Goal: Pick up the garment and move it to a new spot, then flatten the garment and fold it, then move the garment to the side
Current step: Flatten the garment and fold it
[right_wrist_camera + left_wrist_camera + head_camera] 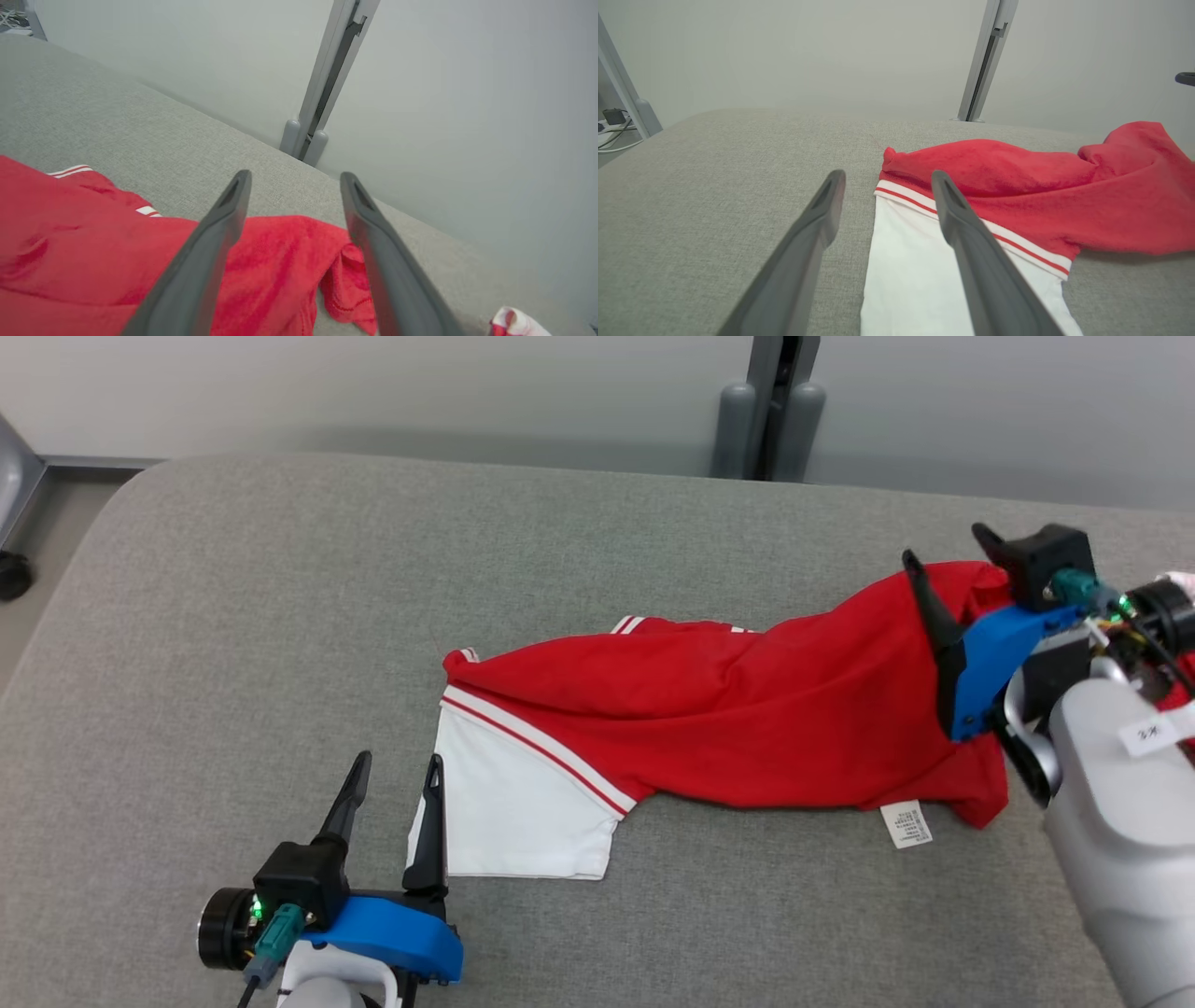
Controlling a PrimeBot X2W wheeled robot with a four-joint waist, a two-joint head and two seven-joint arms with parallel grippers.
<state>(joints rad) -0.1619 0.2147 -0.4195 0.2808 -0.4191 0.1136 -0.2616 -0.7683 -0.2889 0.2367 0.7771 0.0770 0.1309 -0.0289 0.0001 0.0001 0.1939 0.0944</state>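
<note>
Well, here is the garment, a red top with a white sleeve and red-and-white striped trim. It lies rumpled across the grey padded surface, stretched from the middle out toward the robot's right. The white sleeve lies flat at the near left end, and a small white label pokes out from the near hem on the right. The left gripper sits low at the near left, fingers spread wide and gripping nothing. In the head view its right-hand finger overlaps the sleeve's left edge, though I cannot tell whether it touches the cloth. At the far right end the right gripper stands above the bunched red cloth, jaws parted. The fabric lies loose beneath the fingers, not pinched. A metal post stands against the wall behind.
</note>
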